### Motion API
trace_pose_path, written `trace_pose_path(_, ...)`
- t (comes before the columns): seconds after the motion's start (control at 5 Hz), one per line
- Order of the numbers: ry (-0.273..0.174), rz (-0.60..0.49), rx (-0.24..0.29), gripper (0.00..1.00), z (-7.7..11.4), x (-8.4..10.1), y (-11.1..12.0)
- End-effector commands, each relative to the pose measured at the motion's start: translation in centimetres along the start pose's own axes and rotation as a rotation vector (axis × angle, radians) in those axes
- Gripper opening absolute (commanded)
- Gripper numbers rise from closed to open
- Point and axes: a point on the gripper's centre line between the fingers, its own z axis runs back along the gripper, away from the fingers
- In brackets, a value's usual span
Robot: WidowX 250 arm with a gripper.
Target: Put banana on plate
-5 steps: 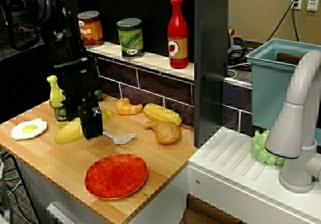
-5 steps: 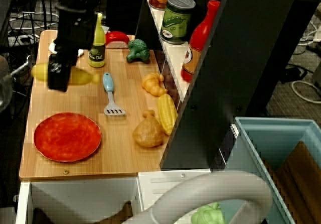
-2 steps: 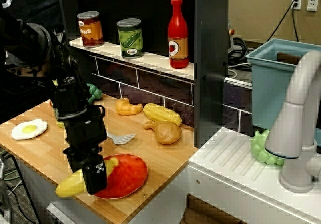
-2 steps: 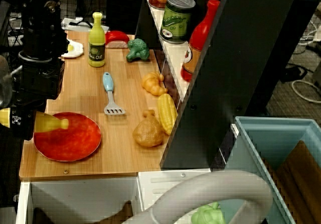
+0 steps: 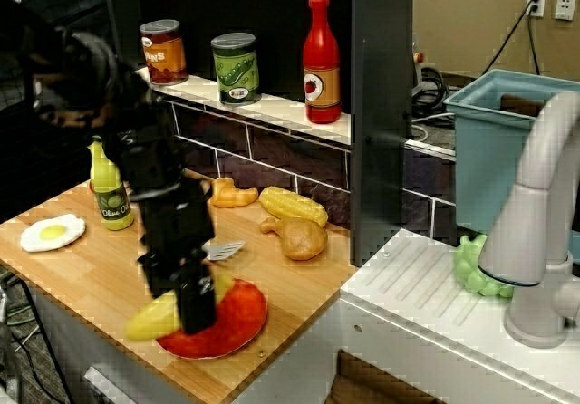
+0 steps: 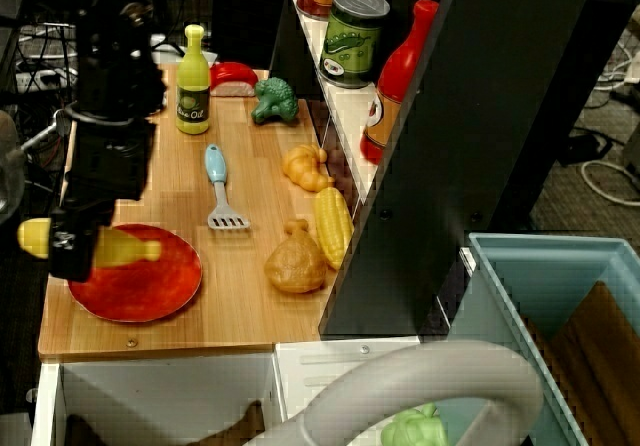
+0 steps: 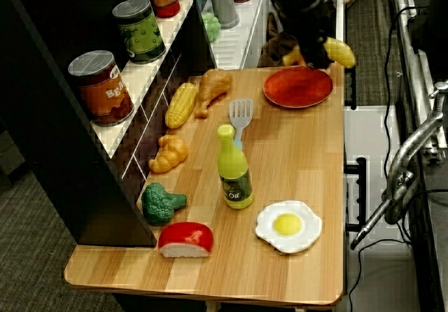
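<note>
The yellow banana (image 5: 156, 319) is held crosswise in my black gripper (image 5: 197, 312), which is shut on its middle. It hangs low over the near-left part of the red-orange plate (image 5: 237, 317) at the counter's front edge. Whether it touches the plate I cannot tell. In the view from above, the banana (image 6: 128, 250) sticks out on both sides of the gripper (image 6: 72, 254), its right end over the plate (image 6: 150, 288). From the counter's far end, the banana (image 7: 340, 52) and gripper (image 7: 315, 55) sit just behind the plate (image 7: 297, 88).
A spatula (image 6: 222, 192), chicken leg (image 6: 295, 262), corn cob (image 6: 333, 226) and croissant (image 6: 304, 167) lie right of the plate. An olive oil bottle (image 5: 111, 192) and fried egg (image 5: 53, 232) stand further left. Cans and a ketchup bottle (image 5: 322, 60) line the shelf. A dark post (image 5: 381, 105) borders the counter.
My gripper has carried the banana from beside the olive oil bottle down to the plate, then shifted it a little further in over the plate.
</note>
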Motion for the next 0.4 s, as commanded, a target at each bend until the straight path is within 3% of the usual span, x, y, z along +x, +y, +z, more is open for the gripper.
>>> trace_pose_path(0.0, -0.028, 0.023, 0.027, 0.00, 1.3, 1.8, 1.5)
trace_pose_path(0.2, -0.005, 0.019, 0.047, 0.00, -0.1, 0.9, 2.8)
